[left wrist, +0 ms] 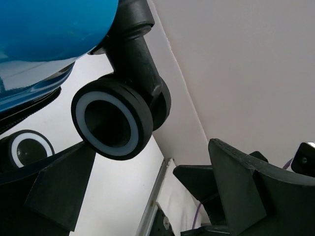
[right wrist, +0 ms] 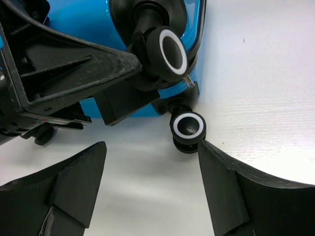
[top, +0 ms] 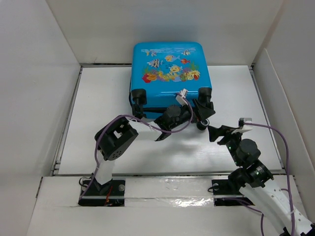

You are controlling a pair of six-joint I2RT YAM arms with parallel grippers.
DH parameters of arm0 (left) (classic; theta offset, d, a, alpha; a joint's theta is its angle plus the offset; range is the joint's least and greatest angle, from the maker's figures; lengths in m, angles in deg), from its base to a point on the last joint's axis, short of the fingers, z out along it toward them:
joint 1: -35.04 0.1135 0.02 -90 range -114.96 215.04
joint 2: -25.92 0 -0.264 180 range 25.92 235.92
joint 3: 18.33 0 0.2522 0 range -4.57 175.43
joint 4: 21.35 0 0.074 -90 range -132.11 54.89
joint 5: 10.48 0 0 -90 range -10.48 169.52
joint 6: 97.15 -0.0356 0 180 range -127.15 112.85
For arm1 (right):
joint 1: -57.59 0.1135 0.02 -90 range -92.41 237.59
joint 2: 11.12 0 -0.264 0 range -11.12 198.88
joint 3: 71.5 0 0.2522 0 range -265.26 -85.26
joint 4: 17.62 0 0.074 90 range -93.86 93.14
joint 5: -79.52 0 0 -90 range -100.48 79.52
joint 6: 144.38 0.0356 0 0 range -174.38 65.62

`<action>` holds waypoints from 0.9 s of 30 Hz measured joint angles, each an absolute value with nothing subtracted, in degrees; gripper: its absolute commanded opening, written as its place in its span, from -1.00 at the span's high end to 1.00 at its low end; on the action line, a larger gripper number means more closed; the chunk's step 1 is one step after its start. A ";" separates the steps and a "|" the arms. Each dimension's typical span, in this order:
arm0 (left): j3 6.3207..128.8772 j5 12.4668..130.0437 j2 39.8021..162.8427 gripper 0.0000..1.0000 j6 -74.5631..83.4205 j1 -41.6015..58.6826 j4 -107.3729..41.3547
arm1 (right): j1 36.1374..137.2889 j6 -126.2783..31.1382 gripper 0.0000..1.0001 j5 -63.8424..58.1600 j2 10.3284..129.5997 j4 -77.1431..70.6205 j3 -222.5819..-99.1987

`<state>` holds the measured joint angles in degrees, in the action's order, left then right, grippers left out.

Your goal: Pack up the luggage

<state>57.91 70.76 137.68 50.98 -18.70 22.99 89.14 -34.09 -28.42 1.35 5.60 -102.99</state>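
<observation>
The luggage [top: 167, 69] lies flat and apparently closed at the upper centre of the overhead frame. The left gripper [top: 201, 109] has its fingers spread either side of a caster wheel [left wrist: 113, 118], and the right gripper [top: 224, 132], also spread and empty, hovers at centre right. Packing looks near its end, and the next move calls for a sure hold at the wheel end. A white table [top: 98, 123] is enclosed by plain white walls [top: 39, 73].
</observation>
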 measured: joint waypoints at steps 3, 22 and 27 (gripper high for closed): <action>58.04 70.33 138.12 -0.98 51.74 -18.56 24.13 | 89.14 -34.09 -0.61 -28.26 0.70 6.30 -102.97; 70.63 69.98 142.75 -0.49 52.14 -18.28 11.08 | 89.14 -34.09 0.46 -28.44 0.41 6.47 -102.97; 70.13 69.91 142.73 0.09 49.99 -18.00 10.86 | 89.14 -34.79 0.74 -29.97 3.98 5.25 -103.36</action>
<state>70.13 69.91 142.73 49.99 -18.00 10.86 89.14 -34.79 -29.97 3.98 5.25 -103.36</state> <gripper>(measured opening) 0.573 0.132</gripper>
